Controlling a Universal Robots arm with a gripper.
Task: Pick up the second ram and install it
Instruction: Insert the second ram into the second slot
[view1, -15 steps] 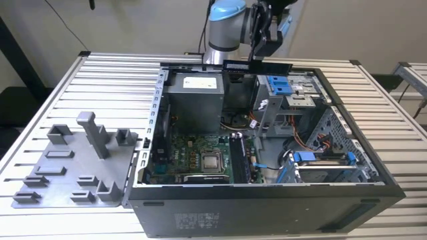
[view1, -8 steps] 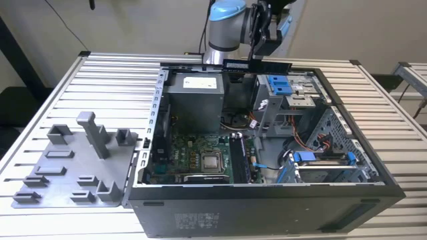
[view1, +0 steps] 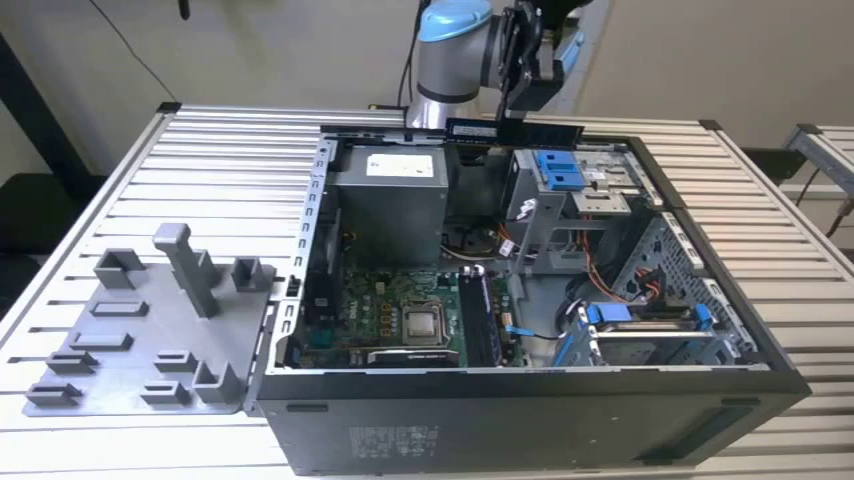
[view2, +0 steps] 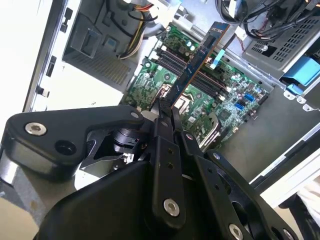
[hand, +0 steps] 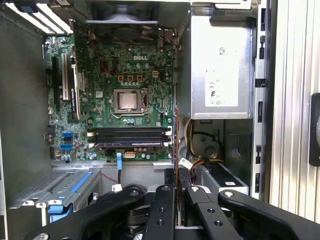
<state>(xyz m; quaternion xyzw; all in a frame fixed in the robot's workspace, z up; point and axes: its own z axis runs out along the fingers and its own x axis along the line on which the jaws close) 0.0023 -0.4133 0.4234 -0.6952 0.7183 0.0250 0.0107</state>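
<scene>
Closest, at the near corner of the slatted table (view1: 94, 190) on the exterior view's left: grey tray (view1: 127, 345) with upright blocks, lying flat just beside the computer case.

Next, across the middle of the table up to its near edge: open computer case (view1: 534, 425), side panel off, interior facing up. Inside, on the floor of the case: green motherboard (view1: 387, 310) with the square processor socket (view1: 424, 323) and, just beside it, the long black memory slots (view1: 478, 315), seen also in the first wrist view (hand: 129, 136). Deeper in: grey power supply (view1: 387, 195) against the far wall, blue drive brackets (view1: 567, 170) towards the exterior view's right.

Above the middle of the open case: gripper (view1: 514, 115) hanging from the arm, fingers (view2: 162, 145) closed onto the second ram (view1: 514, 131), pinching it by its flat faces. Stick held level and well clear of the slots, a little over the case rim. In the second wrist view, stick (view2: 200, 57) reaching out past the fingertips over the motherboard; in the first wrist view, seen edge-on (hand: 176, 145) as a thin line, crosswise to the slots below.
</scene>
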